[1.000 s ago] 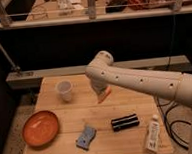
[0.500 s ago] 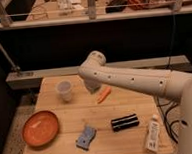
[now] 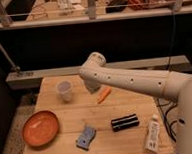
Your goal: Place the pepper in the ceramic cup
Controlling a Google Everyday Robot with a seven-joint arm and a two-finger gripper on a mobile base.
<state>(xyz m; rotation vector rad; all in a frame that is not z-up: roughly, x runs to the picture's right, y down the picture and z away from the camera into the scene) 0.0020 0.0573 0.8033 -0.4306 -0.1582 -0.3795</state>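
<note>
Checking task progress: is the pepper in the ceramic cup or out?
Out: the pepper lies on the table, apart from the ceramic cup; the gripper hangs between them.

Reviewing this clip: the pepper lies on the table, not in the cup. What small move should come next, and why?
Probably shift the gripper sideways over the pepper and lower onto it. The pepper appears to lie loose on the wooden table, beside the ceramic cup, not in it. The gripper hangs between the two, next to the pepper rather than over it.
</note>
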